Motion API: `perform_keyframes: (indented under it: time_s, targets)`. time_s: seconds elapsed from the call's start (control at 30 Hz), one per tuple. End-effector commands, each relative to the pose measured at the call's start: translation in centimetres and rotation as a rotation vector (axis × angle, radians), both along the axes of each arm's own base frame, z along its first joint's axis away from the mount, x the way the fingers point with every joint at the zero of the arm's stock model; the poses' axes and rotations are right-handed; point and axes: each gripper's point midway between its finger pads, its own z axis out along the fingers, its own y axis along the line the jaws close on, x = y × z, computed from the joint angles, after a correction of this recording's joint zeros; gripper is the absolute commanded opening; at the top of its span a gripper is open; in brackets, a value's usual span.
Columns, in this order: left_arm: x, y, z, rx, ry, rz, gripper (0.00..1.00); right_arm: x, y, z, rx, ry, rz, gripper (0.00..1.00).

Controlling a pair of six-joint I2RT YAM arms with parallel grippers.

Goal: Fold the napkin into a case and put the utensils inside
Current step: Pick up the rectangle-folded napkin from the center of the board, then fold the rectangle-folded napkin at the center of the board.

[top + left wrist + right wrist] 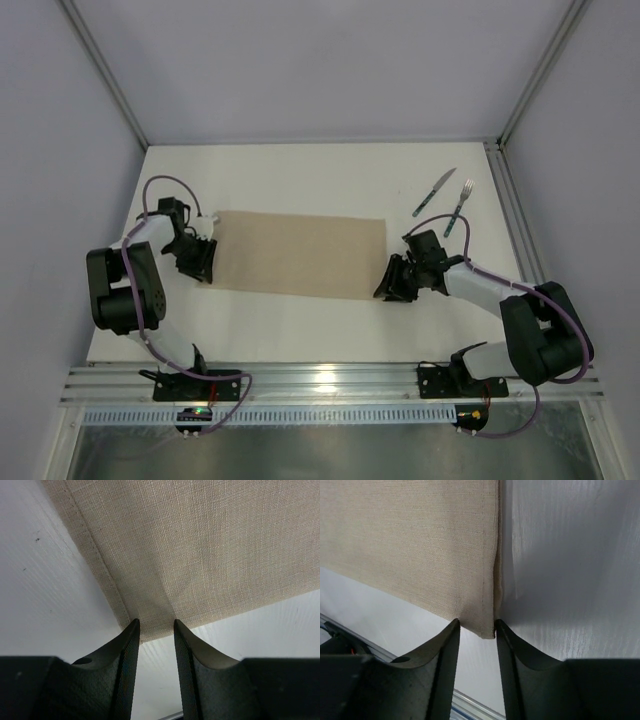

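Note:
The napkin [300, 255] lies flat on the white table as a long beige strip, folded over. My left gripper [200, 265] is at its near left corner and my right gripper [392, 285] at its near right corner. In the left wrist view the napkin [200, 555] ends at the tips of my open left gripper [156, 625], with bare table between the fingers. In the right wrist view the napkin [420, 545] has its corner between the tips of my open right gripper [476, 625], unpinched. The knife [434, 192] and fork [459, 207] lie side by side at the far right.
An aluminium rail [320, 380] runs along the near table edge, where both arm bases are bolted. A metal frame bar [510, 210] borders the table's right side, close to the fork. Grey walls enclose the table on the left, far and right sides.

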Motion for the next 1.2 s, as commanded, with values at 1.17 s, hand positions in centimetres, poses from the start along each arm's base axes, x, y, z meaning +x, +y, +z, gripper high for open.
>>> perform_keyframes:
  time_s: [1.17]
  targets:
    - [1.1, 0.4, -0.7, -0.050, 0.049, 0.144, 0.32, 9.8, 20.9, 6.0, -0.174, -0.296, 0.569, 0.04]
